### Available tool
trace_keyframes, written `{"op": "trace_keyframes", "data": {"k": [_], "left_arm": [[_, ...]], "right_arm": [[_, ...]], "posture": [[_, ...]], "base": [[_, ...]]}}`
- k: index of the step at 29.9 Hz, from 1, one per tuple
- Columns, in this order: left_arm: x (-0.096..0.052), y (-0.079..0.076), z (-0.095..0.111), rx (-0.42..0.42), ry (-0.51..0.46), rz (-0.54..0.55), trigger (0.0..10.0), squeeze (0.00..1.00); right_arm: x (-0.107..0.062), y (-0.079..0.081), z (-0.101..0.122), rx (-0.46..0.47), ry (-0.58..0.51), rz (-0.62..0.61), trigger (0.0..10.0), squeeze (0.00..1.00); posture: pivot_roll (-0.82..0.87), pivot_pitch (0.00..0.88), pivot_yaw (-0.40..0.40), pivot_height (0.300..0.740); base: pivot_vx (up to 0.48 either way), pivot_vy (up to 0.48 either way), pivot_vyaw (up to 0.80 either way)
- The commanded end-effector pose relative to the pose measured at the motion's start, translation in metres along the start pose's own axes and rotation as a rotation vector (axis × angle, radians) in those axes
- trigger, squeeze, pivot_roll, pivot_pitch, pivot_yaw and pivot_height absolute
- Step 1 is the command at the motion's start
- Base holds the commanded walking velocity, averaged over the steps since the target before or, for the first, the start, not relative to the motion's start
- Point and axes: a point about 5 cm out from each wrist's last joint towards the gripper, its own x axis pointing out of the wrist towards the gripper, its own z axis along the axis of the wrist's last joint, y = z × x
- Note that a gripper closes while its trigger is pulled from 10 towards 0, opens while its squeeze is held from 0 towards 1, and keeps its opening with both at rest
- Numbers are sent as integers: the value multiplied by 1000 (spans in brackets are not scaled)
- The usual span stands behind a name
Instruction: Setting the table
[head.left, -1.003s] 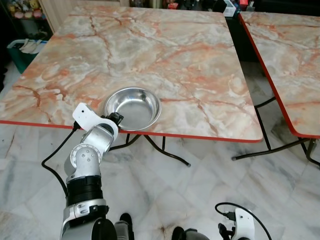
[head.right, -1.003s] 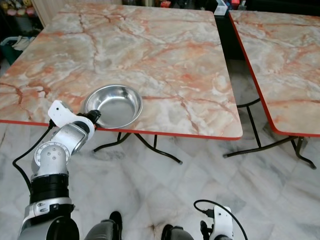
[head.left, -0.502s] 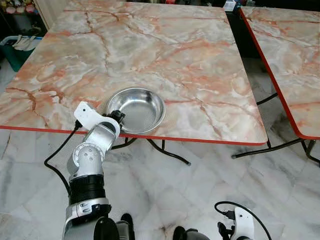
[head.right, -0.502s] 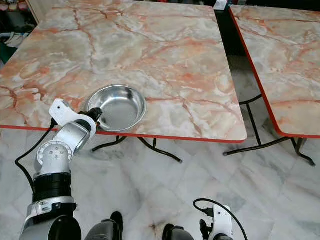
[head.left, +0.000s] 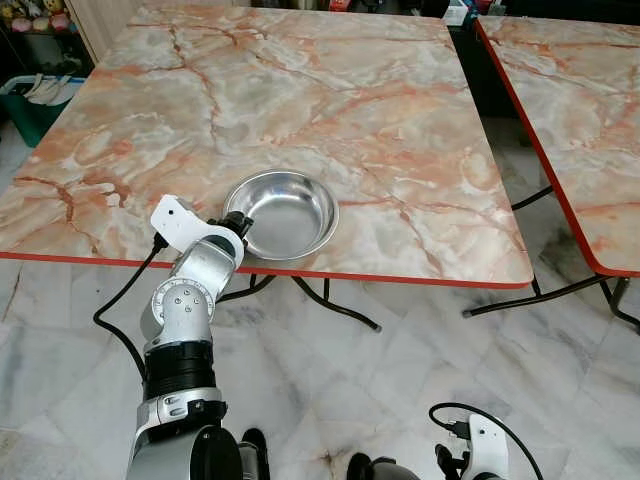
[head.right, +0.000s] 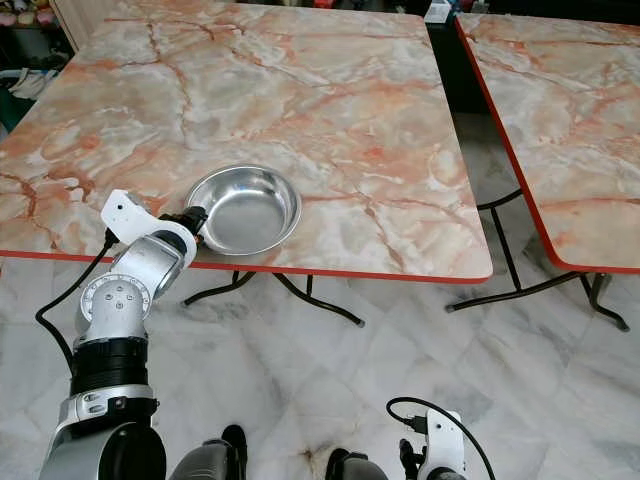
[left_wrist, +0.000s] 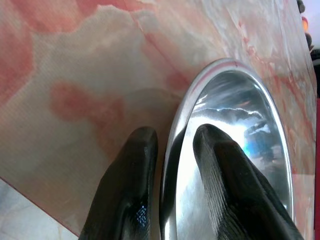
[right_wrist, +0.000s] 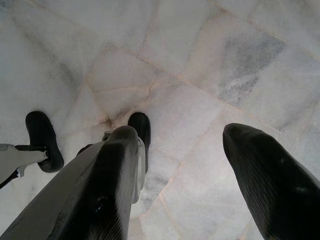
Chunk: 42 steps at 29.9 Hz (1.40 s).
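Observation:
A shiny steel bowl (head.left: 285, 213) sits near the front edge of the marble table (head.left: 300, 100). My left gripper (head.left: 238, 224) is at the bowl's near-left rim and is shut on it. In the left wrist view one black finger (left_wrist: 132, 185) is outside the rim of the bowl (left_wrist: 240, 130) and the other inside. My right gripper (right_wrist: 175, 145) hangs low beside my body, open, over the floor.
A second marble table (head.left: 570, 110) with a red edge stands to the right across a narrow gap. Black folding legs (head.left: 340, 305) show under the near table. A green bin (head.left: 35, 95) is on the floor at the far left. The floor is pale marble tile.
The bowl has slid a little farther onto the table and to the right with my left gripper on its rim. The camera view shifted slightly.

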Motion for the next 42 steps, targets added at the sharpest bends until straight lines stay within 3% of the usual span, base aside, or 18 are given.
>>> {"op": "trace_keyframes", "data": {"k": [1,15,23,30,34,39,40,41,42], "left_arm": [[1,-4,1,6,-8,-4,10000,0],[12,-13,4,6,-37,-24,10000,0],[12,-6,12,109,-105,16,10000,0],[5,0,30,218,-236,21,10000,0],[-2,-2,38,177,-277,-31,10000,0],[-18,-5,60,137,-416,-116,10000,0],[-25,0,73,183,-497,-106,10000,0],[-25,0,73,183,-497,-106,10000,0],[-34,15,93,318,-625,-13,10000,0]], "right_arm": [[-2,-2,-9,9,27,-8,10000,0],[-2,-2,-9,11,27,-8,10000,0],[-2,-1,-9,14,28,-7,10000,0],[-2,-1,-9,15,27,-8,10000,0],[-2,-1,-9,15,27,-8,10000,0],[-2,-1,-9,20,24,-10,10000,0],[-2,-1,-9,21,23,-11,10000,0],[-2,-1,-9,21,23,-11,10000,0],[-2,-1,-9,24,22,-13,10000,0]], "posture": [[-9,200,-37,740],[-15,201,-38,740],[-9,202,-38,740],[-7,201,-39,740],[-3,202,-39,740],[-3,200,-37,740],[-3,200,-37,740],[-3,200,-37,740],[2,199,-36,740]], "base": [[0,0,0],[0,0,0],[0,0,0],[0,0,0],[0,0,0],[0,0,0],[0,0,0],[0,0,0],[0,0,0]]}}
